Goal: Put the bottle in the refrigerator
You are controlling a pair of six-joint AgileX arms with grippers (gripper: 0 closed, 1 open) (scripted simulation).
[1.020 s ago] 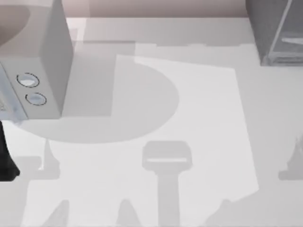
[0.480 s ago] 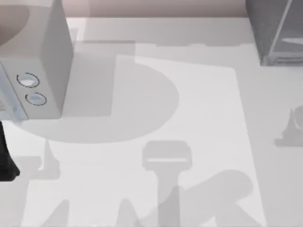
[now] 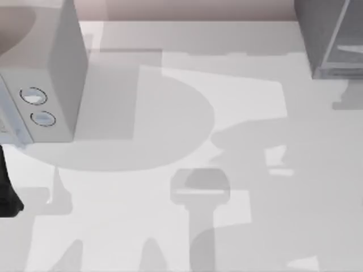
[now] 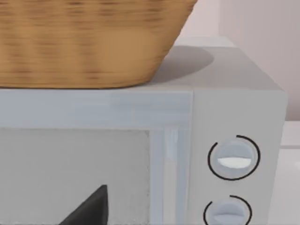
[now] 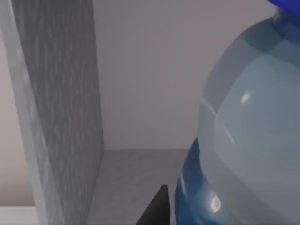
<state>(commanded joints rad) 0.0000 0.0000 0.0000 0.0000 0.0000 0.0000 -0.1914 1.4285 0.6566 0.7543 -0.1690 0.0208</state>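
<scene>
Shadows across the table [image 3: 249,85] have shifted since the earlier top views: a broad arm-shaped shade that lay near the front edge now spreads over the right half and reaches toward the refrigerator [image 3: 329,39] in the far right corner. From above, we also see the white box with two dials [image 3: 42,85] standing at the far left, with a dark part of our left arm [image 3: 7,192] parked at the left edge beside it.

Our left wrist view faces that white box [image 4: 234,117], its dials toward us, a wicker basket [image 4: 89,42] sitting on its top. We cannot tell how the left gripper's fingers stand.

Our right wrist view holds the bottle [image 5: 248,136] close before the camera: clear bluish plastic, rounded shoulder, glints on its skin, a darker blue band low down and a sliver of bright blue cap at the upper corner. It appears carried by our right gripper, so we judge the fingers closed on it, though they are hidden. Beyond it stands the refrigerator [image 5: 61,108], a grey textured wall and a grey floor inside.

The risk, as we judge it: the smooth, rounded bottle could slip or tilt in the grasp, or clip the frame edge if it goes in off-line.
</scene>
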